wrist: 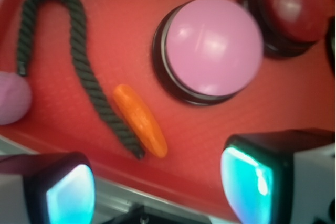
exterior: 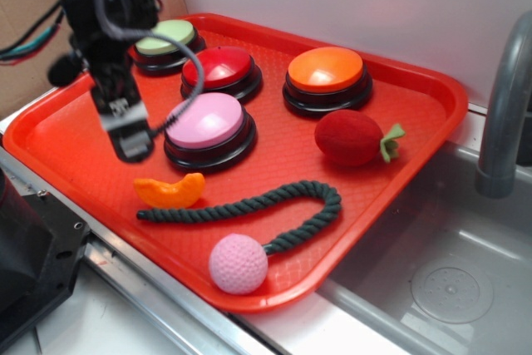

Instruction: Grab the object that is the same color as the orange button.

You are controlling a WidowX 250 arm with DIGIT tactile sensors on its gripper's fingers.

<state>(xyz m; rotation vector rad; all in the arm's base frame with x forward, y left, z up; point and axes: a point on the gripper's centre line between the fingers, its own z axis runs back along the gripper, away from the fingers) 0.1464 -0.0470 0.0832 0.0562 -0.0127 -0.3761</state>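
The orange slice toy (exterior: 170, 190) lies on the red tray (exterior: 75, 151), touching the dark green rope (exterior: 249, 205) and just in front of the pink button (exterior: 208, 126). The gripper (exterior: 126, 132) hovers above the tray, left of the pink button, jaws spread wide and empty. The orange button (exterior: 326, 76) sits at the back, near the plush strawberry (exterior: 353, 137).

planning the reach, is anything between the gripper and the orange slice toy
Nothing visible blocks it. The open gripper hangs above bare tray, the orange slice toy just ahead. The green rope lies alongside its far edge.
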